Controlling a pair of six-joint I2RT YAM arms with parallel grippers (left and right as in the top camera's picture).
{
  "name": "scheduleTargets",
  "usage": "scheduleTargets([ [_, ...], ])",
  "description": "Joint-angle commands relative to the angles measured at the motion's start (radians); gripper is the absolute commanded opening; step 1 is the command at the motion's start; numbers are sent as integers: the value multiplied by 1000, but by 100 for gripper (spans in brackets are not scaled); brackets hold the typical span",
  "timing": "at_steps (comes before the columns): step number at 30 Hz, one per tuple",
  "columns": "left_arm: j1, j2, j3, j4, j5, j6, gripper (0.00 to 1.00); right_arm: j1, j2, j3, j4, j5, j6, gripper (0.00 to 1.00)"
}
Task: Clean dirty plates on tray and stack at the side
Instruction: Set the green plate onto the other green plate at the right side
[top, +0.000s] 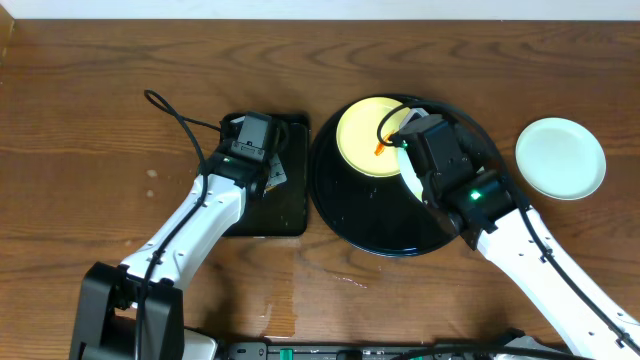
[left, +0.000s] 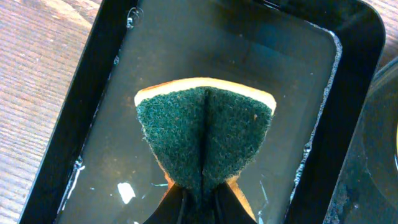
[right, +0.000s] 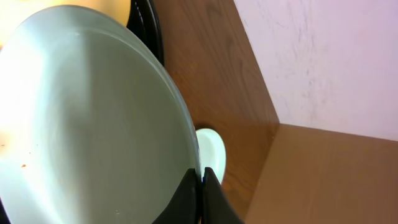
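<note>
My right gripper (top: 408, 150) (right: 201, 177) is shut on the rim of a mint-blue plate (top: 411, 172) (right: 87, 124), holding it tilted on edge over the round black tray (top: 360, 220). A pale yellow plate (top: 368, 135) with an orange-red smear lies on the tray's far part; its edge shows in the right wrist view (right: 74, 7). A second mint-blue plate (top: 560, 157) (right: 212, 148) lies on the table right of the tray. My left gripper (top: 262, 172) (left: 202, 199) is shut on a folded green-and-yellow sponge (left: 205, 134) over the rectangular black tray (top: 290, 215) (left: 93, 74).
The rectangular tray holds a film of water and stands just left of the round tray. A pale wall (right: 323, 56) runs along the table's far edge. Brown wooden tabletop (top: 100, 130) lies around both trays.
</note>
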Motion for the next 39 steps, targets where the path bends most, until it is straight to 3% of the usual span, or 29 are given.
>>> scheduleTargets([
  [1,3,-6,-3,-6,-19,13,12,-22,-16,25,15,-22,115,1],
  [12,3,-6,-3,-6,-19,13,12,-373,53,24,18,-122,681,1],
  [18,3,-6,-3,-6,-19,13,12,-591,104,24,61,-220,850,1],
  [28,3,-6,-3,-22,-19,13,12,-863,215,24,144,-316,964,1],
  [36,3,-6,-3,-24,-19,13,12,-924,258,24,195,-477,961,1],
  [39,3,-6,-3,-24,-19,13,12,-921,258,24,180,-656,909,18],
])
